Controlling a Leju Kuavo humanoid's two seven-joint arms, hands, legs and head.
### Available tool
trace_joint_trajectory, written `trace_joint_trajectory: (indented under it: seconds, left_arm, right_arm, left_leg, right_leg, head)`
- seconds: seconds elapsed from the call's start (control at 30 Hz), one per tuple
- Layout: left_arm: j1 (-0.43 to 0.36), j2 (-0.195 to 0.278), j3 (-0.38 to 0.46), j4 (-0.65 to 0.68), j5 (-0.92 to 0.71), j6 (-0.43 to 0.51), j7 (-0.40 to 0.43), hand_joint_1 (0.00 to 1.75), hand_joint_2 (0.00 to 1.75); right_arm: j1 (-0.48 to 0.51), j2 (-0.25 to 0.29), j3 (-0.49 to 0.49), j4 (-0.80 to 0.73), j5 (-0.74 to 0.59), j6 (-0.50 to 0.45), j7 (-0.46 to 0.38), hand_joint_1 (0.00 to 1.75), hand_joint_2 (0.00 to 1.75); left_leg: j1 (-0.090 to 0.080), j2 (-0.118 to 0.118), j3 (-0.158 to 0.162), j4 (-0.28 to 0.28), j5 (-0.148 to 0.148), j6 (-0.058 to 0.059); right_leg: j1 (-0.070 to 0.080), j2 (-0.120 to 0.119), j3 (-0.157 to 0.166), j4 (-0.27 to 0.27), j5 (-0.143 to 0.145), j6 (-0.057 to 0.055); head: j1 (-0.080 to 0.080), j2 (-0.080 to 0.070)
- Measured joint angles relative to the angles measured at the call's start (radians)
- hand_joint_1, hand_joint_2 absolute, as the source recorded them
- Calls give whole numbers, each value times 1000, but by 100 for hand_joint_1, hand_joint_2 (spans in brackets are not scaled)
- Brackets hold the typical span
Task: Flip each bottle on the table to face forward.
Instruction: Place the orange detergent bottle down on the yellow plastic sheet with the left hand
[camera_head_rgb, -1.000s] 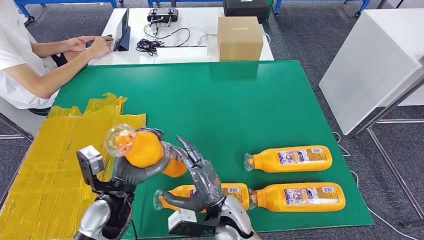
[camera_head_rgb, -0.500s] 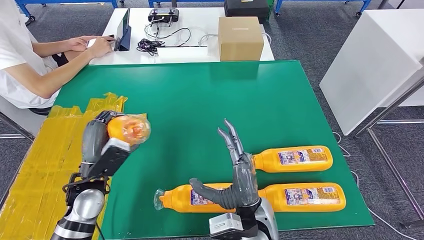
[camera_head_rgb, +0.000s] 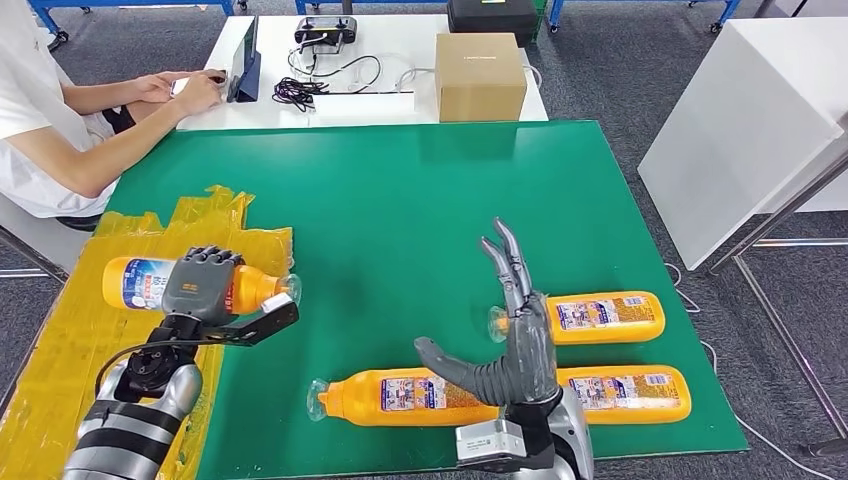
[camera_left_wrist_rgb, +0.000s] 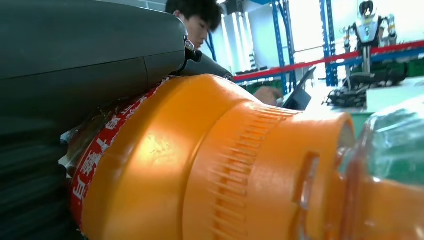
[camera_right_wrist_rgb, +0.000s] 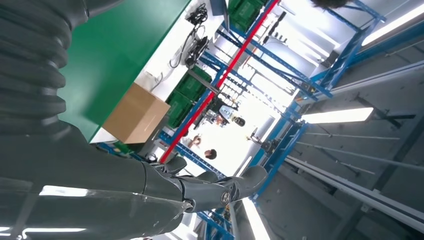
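my left hand (camera_head_rgb: 203, 283) grips an orange juice bottle (camera_head_rgb: 143, 283) around its middle, fingers wrapped over the top of it. the held bottle lies sideways above the yellow taped patch (camera_head_rgb: 70, 340) at the left edge of the green table mat (camera_head_rgb: 400, 200), label end to the left, clear cap (camera_head_rgb: 289, 288) to the right. in the left wrist view the same bottle's orange shoulder (camera_left_wrist_rgb: 200, 160) sits close up with a red-edged label tucked under my hand (camera_left_wrist_rgb: 75, 60).

my right hand (camera_head_rgb: 510, 345) is raised over the front of the mat, holding nothing, fingers (camera_head_rgb: 505, 262) straight and spread, thumb out to the left. in the right wrist view the hand (camera_right_wrist_rgb: 165, 187) points up toward the ceiling lights, fingers extended.

three more orange bottles lie flat on the mat near its front right. front left bottle (camera_head_rgb: 400, 395) has its cap to the left and label up, partly behind my right hand. front right bottle (camera_head_rgb: 630, 392) lies just beside it in line, label up. back bottle (camera_head_rgb: 600, 317) lies near, behind those two, cap end behind my right fingers.

beyond the mat, a white table holds a cardboard box (camera_head_rgb: 480, 75), a tablet (camera_head_rgb: 245, 60) and cables (camera_head_rgb: 300, 90). a seated person (camera_head_rgb: 50, 130) in a white shirt has hands at the tablet. a white block (camera_head_rgb: 740, 120) stands to the right.
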Motion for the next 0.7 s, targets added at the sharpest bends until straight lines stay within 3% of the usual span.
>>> trace_joint_trajectory:
  seconds: [0.6,0.63,0.7]
  left_arm:
    - [-28,12,-6,114,3,-25,9,175,175]
    - [-31,12,-5,136,11,-24,6,145,175]
    - [-37,11,1,181,49,-23,-14,58,175]
  right_arm:
    - [4,-6,-5,-6,0,2,12,0,175]
    - [3,-6,-5,-6,0,2,14,0,175]
    - [1,-6,-5,-6,3,2,20,0,175]
  left_leg:
    - [0,0,0,0,0,0]
    - [0,0,0,0,0,0]
    - [0,0,0,0,0,0]
  right_leg:
    - [0,0,0,0,0,0]
    - [0,0,0,0,0,0]
    - [0,0,0,0,0,0]
  head:
    - [0,0]
    - [0,0]
    - [0,0]
